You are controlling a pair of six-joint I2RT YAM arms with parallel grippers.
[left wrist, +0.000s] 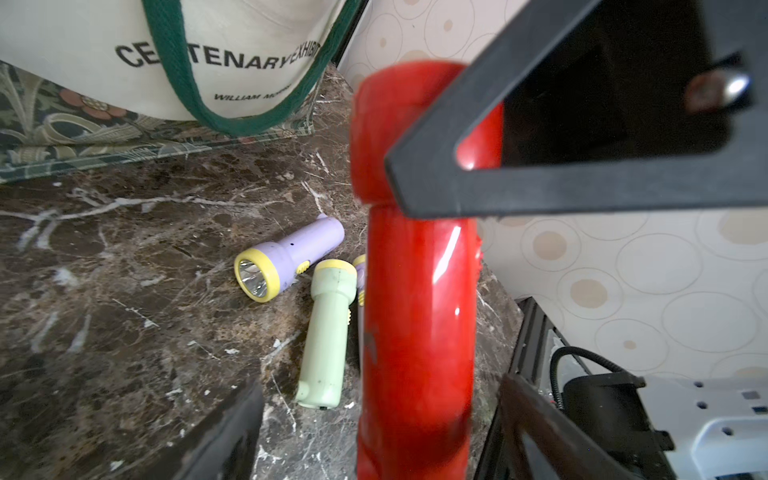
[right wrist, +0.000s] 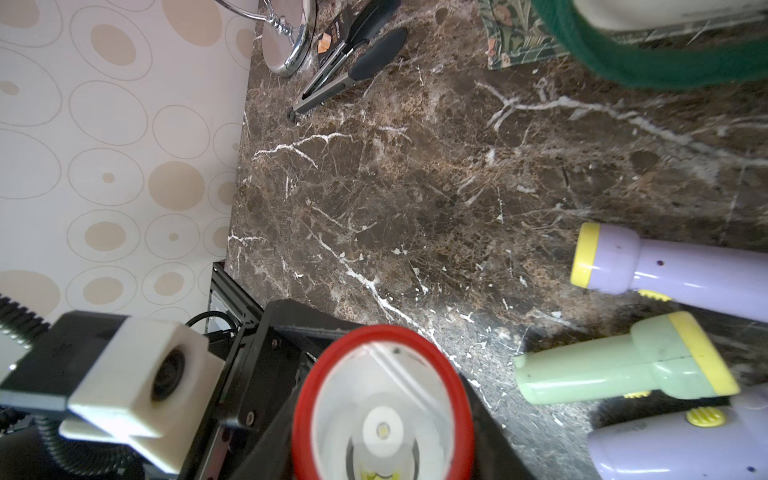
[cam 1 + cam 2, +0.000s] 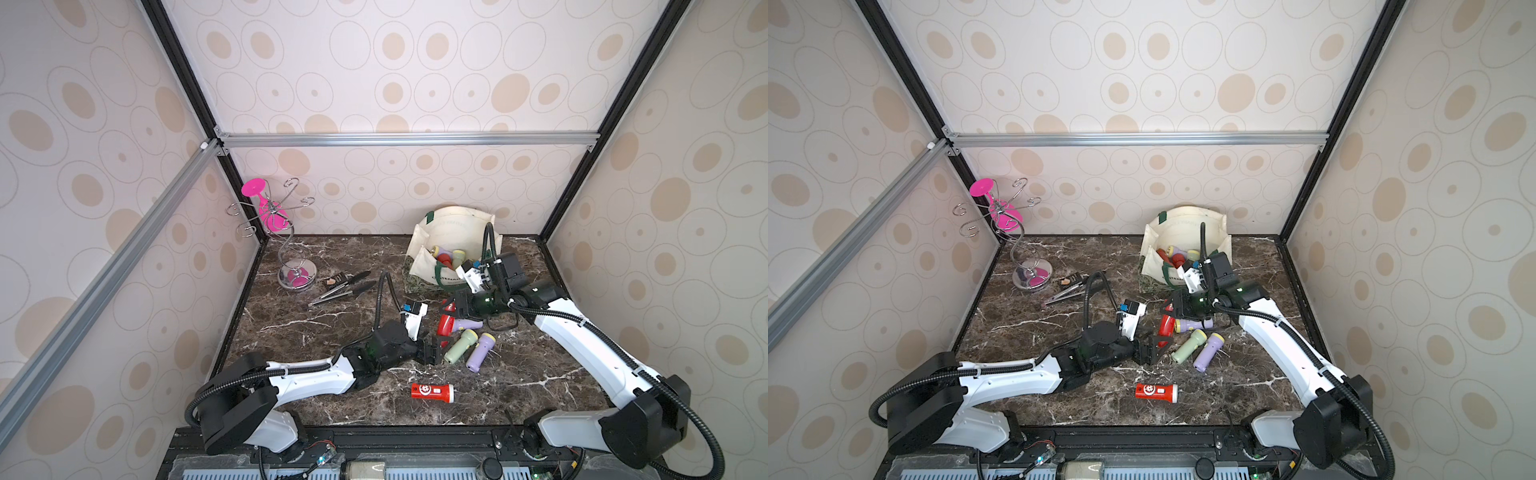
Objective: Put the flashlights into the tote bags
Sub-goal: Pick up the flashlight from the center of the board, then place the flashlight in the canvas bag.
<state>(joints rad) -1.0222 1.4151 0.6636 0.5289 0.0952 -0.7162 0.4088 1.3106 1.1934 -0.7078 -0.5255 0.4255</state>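
Cream tote [image 3: 453, 220] holds some flashlights [image 3: 459, 257]; loose flashlights [image 3: 459, 347], green, lilac, red, lie outside.

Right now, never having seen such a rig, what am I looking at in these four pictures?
A left arm and a right arm of one robot work at a marble table. Two pictures look down from paired cameras overhead; two come from a camera on each wrist. Each arm ends in a two-fingered tool. The right tool is shut on a red torch by its head; the left tool stands open around its tail. Loose on the table lie a lilac torch, a green torch, a second lilac torch and a second red torch. The tote at the back holds a few torches already. The tongs and the rack with a pink glass are bystanders.
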